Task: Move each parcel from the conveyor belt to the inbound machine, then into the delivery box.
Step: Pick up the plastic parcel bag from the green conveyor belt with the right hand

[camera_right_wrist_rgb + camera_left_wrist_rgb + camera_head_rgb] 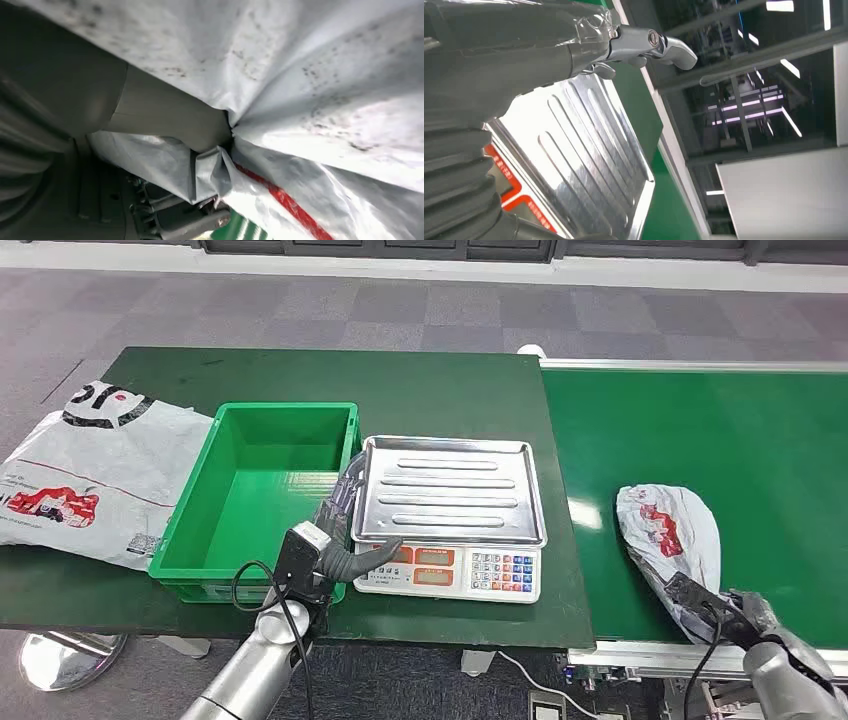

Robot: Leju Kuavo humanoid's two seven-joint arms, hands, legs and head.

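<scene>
Right wrist view showed the right hand (150, 150) bunched into the grey plastic of a parcel (320, 85), its thumb pressed into a fold and the bag creased around it, so it was gripping the parcel. From the head view, that hand (715, 608) sat at the parcel's (668, 535) five o'clock end, and the parcel stretched away from it toward eleven o'clock on the green belt (720, 430). The left hand (345, 535) hovered between the green bin (262, 495) at its nine o'clock and the scale (450, 510) at its three o'clock, fingers spread and holding nothing, thumb over the scale's front corner. A flat grey bag (95, 475) lay on the table (440, 390) at nine o'clock of the bin.
</scene>
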